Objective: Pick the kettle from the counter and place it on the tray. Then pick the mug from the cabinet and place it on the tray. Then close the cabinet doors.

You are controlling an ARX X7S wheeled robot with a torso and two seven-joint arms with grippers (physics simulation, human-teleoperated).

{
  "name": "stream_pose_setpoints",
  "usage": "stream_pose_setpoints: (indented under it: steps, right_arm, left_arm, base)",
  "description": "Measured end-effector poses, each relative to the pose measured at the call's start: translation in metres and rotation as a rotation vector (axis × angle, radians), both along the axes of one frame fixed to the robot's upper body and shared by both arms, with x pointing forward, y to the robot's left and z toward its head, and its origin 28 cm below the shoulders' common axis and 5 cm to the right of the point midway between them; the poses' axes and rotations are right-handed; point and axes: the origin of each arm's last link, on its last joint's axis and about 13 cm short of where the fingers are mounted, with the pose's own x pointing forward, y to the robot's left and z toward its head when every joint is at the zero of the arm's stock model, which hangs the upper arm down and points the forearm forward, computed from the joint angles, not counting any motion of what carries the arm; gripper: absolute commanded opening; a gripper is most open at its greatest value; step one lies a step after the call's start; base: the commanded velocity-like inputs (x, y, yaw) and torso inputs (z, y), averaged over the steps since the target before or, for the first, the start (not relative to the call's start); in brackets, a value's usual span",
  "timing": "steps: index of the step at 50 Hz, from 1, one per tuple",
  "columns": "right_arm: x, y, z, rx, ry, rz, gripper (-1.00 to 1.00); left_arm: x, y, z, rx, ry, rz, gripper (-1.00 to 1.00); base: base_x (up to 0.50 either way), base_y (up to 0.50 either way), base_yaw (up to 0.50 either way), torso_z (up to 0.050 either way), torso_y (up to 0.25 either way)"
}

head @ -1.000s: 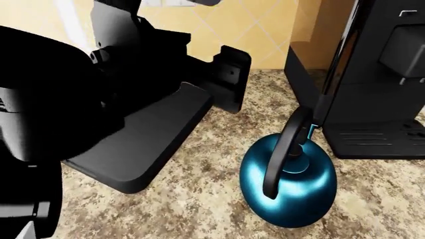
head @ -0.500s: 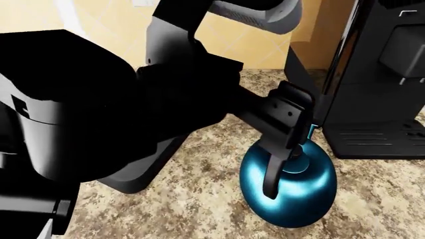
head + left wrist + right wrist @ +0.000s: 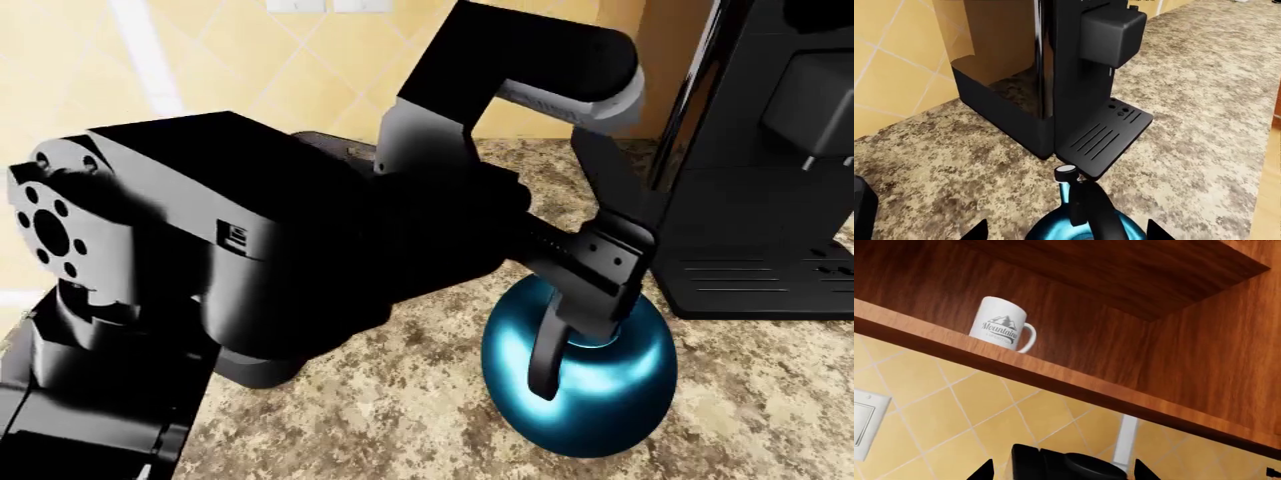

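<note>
Your left gripper [image 3: 583,300] sits open above the arched handle of the kettle [image 3: 581,385]; the kettle stands on the counter [image 3: 400,410], just before the coffee machine [image 3: 761,160]; your right gripper's jaws I cannot tell; the mug [image 3: 999,323] stands upright on the cabinet shelf [image 3: 1054,375].

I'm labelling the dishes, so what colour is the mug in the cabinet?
White, with a grey mountain logo; the mug shows best in the right wrist view.
</note>
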Motion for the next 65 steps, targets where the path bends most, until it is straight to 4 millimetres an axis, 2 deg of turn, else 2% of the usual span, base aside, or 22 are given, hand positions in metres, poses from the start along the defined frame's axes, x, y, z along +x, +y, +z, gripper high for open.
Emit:
stream_pose_setpoints:
  steps: [20,48,49,65]
  right_arm:
    - [-0.001,-0.003,-0.004,0.006,0.001,-0.007,1.0]
    - [-0.003,-0.006,-0.015,0.024,0.013,0.003,1.0]
    - [-0.004,-0.006,-0.015,0.025,0.014,0.004,1.0]
    - [-0.004,-0.007,-0.018,0.033,0.017,0.003,1.0]
  left_arm:
    - [0.007,-0.016,-0.022,0.032,0.043,-0.017,1.0]
    - [0.014,-0.033,-0.033,0.041,0.035,-0.022,1.0]
    - [0.014,-0.034,-0.033,0.04,0.034,-0.022,-1.0]
    - [0.02,-0.034,-0.035,0.019,0.024,-0.081,-1.0]
  base:
    - [0.0,0.0,0.0,0.0,0.0]
    - [0.0,0.0,0.0,0.0,0.0]
    - [0.0,0.0,0.0,0.0,0.0]
    - [0.0,0.0,0.0,0.0,0.0]
